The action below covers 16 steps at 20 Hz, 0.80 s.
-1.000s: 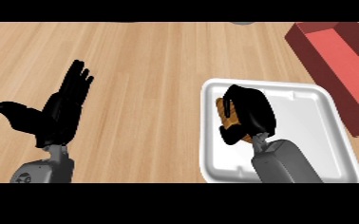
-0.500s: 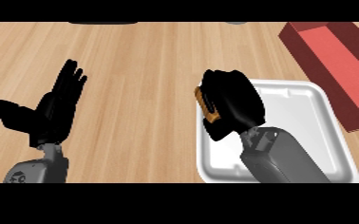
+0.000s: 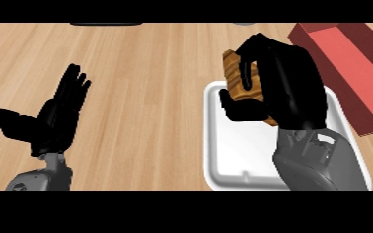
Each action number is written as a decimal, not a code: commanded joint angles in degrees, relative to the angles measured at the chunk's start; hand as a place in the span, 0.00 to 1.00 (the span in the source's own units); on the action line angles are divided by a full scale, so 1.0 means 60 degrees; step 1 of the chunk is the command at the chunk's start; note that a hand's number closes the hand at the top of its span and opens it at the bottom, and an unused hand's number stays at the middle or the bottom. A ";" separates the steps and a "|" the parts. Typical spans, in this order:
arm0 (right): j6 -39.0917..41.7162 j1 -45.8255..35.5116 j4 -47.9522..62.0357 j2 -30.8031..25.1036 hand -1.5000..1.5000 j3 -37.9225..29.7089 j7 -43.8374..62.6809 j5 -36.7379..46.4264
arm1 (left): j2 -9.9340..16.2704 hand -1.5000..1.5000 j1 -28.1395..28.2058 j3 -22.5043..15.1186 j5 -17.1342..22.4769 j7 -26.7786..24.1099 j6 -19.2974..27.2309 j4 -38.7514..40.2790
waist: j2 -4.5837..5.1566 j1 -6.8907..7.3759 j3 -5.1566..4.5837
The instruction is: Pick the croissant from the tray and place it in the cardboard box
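Gripping the golden-brown croissant, right hand curls around it above the white square tray; left hand rests open at 9 o'clock

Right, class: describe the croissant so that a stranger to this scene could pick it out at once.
Find the white tray at the right of the wooden counter. Above its far edge, the right hand is curled round the croissant. It is the only golden-brown, ridged thing there, unlike the red box beside it.
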 commanded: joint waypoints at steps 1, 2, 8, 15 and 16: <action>-0.0240 -0.0471 -0.0113 -0.0478 1.00 -0.1371 0.0115 0.0068 | 0.0011 0.50 0.0041 0.0013 -0.0020 0.0193 0.0089 -0.0314 | 0.0013 0.0030 0.0004; -0.0104 -0.0811 -0.0031 -0.0422 1.00 -0.1664 0.0416 0.0022 | 0.0244 0.50 -0.0074 0.0347 0.0242 -0.0046 -0.0225 0.0252 | 0.0024 0.0017 -0.0002; 0.0257 -0.1060 0.1014 -0.1400 1.00 -0.3421 -0.0213 -0.0959 | 0.0062 0.50 -0.0537 0.0301 0.0232 -0.0153 -0.0197 0.0847 | 0.0045 -0.0007 0.0000; -0.1143 -0.1312 0.3832 -0.2775 1.00 -0.4561 -0.2068 -0.0716 | 0.0139 0.50 -0.0543 0.0306 0.0328 -0.0013 -0.0346 0.0636 | 0.0071 0.0089 0.0003; -0.1569 -0.1764 0.4511 -0.2874 1.00 -0.4470 -0.2283 -0.0407 | 0.0286 0.50 -0.0788 0.0359 0.0175 0.0260 -0.0168 0.0412 | 0.0079 0.0149 0.0004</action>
